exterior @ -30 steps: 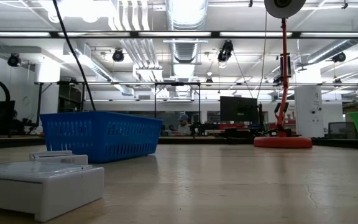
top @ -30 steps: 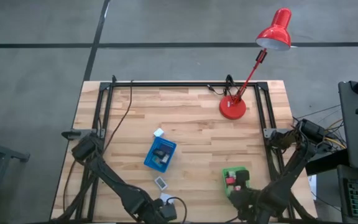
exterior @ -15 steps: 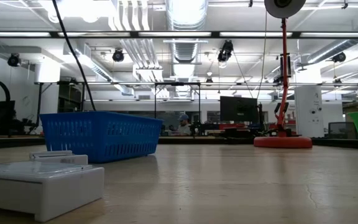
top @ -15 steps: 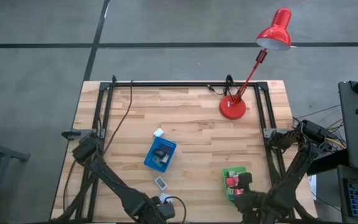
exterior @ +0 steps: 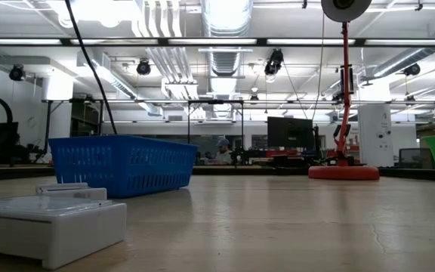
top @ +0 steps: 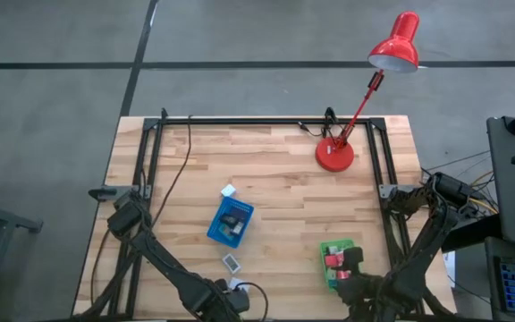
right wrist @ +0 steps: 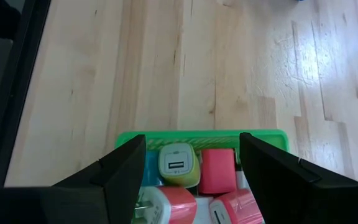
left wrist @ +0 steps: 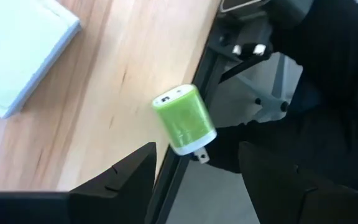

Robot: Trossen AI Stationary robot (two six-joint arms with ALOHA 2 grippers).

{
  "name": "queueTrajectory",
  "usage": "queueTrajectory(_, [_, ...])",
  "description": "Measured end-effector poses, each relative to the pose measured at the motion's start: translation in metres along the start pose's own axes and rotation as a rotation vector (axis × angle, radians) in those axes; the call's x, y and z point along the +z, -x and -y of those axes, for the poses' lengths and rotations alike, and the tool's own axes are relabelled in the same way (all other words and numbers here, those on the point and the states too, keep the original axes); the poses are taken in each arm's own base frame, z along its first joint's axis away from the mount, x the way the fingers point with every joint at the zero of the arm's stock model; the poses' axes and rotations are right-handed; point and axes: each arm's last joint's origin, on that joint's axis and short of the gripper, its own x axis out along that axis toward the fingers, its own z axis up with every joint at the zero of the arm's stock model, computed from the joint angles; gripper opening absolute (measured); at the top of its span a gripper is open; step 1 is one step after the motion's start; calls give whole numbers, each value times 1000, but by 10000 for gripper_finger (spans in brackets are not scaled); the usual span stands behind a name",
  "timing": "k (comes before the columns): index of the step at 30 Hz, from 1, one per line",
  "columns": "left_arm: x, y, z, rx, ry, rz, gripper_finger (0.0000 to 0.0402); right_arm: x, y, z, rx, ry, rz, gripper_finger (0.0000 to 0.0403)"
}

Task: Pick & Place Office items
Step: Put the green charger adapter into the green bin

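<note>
A green charger block with a white plug end (left wrist: 184, 118) lies at the table's near edge, partly over the dark frame rail. My left gripper (left wrist: 197, 149) (top: 231, 300) hangs open just above it, a finger on either side, touching nothing. A flat white box (left wrist: 17, 50) (top: 231, 262) lies beside it on the wood. My right gripper (right wrist: 191, 146) (top: 351, 282) is open over the green tray (right wrist: 197, 134) (top: 325, 250). The tray holds several blocks: a green-and-white one (right wrist: 179, 165) and pink-red ones (right wrist: 218, 171).
A blue tray (top: 231, 221) (exterior: 123, 162) with dark and white items stands mid-table, and a small white block (top: 229, 190) lies beyond it. A red desk lamp (top: 335, 155) (exterior: 343, 171) stands on its round base at the far right. Bare wood lies between the trays.
My left gripper has tipped further downward and sunk a little toward the table's near edge. A dark part of that arm now shows at the low view's top left corner.
</note>
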Motion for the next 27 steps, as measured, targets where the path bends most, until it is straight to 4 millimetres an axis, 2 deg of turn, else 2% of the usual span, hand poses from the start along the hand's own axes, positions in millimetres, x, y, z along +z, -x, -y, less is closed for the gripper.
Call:
queueTrajectory(15, [13,1,-7,20,-19,22,232,0,0,0,0,0,0,254])
queueTrajectory(27, [15,1,-6,4,-12,22,232,0,0,0,-1,5,-2,254])
